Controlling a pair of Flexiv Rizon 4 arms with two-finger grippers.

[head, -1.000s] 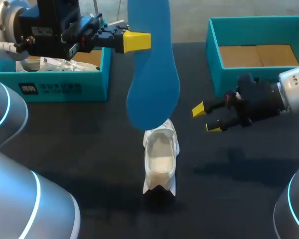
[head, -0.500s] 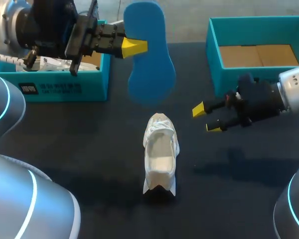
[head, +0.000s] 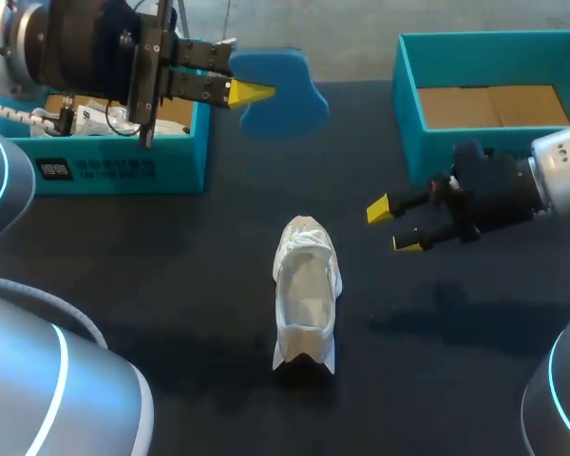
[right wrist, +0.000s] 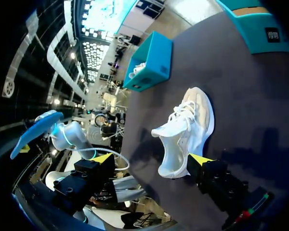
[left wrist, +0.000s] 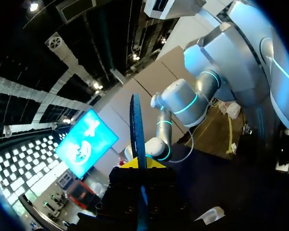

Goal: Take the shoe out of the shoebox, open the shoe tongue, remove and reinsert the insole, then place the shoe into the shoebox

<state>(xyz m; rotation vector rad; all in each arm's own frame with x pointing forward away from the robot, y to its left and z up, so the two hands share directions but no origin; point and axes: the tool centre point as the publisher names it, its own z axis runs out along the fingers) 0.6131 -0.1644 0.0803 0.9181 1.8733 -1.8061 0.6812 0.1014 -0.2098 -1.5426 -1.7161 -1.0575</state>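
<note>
Dark tabletop (head: 161,285) holds the white shoe (head: 306,290) upright, mouth gaping. My left gripper (head: 252,92) clamps the blue insole (head: 287,95) aloft; my right gripper (head: 392,226) hangs, fingers apart, near the shoe.

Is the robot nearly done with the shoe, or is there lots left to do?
About halfway. Done: the white shoe sits on the table, out of its box. In hand: the left gripper holds the blue insole up in the air; the right gripper hangs open beside the shoe. Left: slide the insole back in, then put the shoe into a teal shoebox.
</note>
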